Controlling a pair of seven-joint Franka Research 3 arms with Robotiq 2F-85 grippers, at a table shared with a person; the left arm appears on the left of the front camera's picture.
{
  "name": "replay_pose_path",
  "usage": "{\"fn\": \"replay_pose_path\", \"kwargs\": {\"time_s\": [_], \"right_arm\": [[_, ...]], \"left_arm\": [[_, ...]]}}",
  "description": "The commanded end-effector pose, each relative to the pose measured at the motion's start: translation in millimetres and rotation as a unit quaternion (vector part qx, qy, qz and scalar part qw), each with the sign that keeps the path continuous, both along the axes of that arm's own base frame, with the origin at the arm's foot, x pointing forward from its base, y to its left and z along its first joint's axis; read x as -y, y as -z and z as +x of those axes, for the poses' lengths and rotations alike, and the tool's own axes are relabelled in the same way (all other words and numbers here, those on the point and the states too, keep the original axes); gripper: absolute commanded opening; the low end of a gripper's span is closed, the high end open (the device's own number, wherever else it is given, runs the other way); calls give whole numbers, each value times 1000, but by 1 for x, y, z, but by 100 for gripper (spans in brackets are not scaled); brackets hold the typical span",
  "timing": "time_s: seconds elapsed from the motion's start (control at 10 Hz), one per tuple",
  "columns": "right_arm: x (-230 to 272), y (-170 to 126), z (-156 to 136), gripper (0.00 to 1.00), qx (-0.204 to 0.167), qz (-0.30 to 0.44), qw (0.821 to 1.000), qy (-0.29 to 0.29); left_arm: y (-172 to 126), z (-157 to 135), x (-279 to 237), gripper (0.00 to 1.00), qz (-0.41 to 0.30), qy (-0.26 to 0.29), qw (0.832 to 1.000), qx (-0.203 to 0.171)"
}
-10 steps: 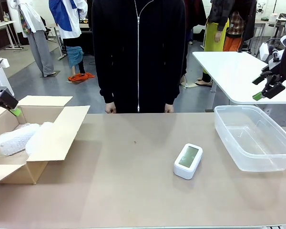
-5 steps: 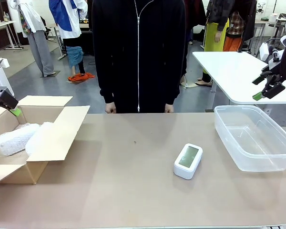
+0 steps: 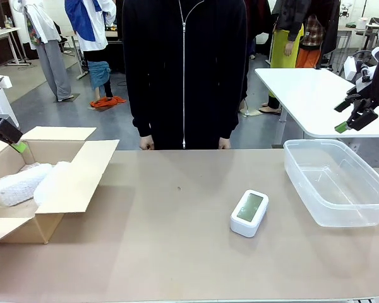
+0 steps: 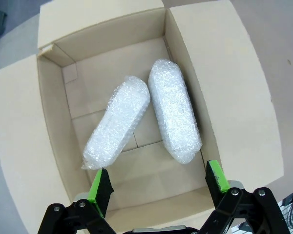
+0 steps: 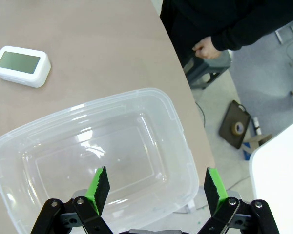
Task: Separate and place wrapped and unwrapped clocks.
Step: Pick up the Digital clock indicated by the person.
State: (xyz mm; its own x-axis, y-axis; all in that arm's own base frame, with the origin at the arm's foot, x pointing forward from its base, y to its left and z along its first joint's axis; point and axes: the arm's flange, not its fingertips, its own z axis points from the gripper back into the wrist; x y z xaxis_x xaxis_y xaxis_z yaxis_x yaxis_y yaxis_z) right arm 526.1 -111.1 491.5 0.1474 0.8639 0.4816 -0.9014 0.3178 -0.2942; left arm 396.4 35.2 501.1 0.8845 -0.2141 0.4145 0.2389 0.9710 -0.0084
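Meanwhile, on the near right of the table, the bare white clock point(image 3: 249, 213) is seen lying face up, just left of the clear plastic tub point(image 3: 301, 183) and apart from it. At the left, two bubble-wrapped bundles point(image 4: 118, 124) are held side by side in the open cardboard box point(image 3: 76, 180), above which the left gripper point(image 4: 157, 179) is hung, spread and empty. The right gripper point(image 5: 155, 184), likewise spread, is poised over the empty tub. The clock is judged best taken from above, across its narrow width, centred before closing. A person's hands point(image 3: 145, 144) are seen at the far edge.
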Motion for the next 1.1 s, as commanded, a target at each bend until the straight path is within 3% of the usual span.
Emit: {"fn": "replay_pose_path", "kwargs": {"time_s": [0.0, 0.4, 0.7, 0.8, 1.0], "right_arm": [[0, 1, 0, 100, 0, -1, 1000, -3], [0, 1, 0, 100, 0, -1, 1000, -3], [0, 1, 0, 100, 0, -1, 1000, -3], [0, 1, 0, 100, 0, -1, 1000, -3], [0, 1, 0, 100, 0, -1, 1000, -3]], "left_arm": [[-22, -9, -17, 100, 26, 88, 995, 25], [-45, -23, -63, 100, 54, 230, 969, 68], [-52, -29, -109, 100, 29, 420, 900, 115], [-55, -31, -121, 100, 27, 482, 870, 103], [-59, -27, -138, 100, 31, 549, 833, 69]]}}
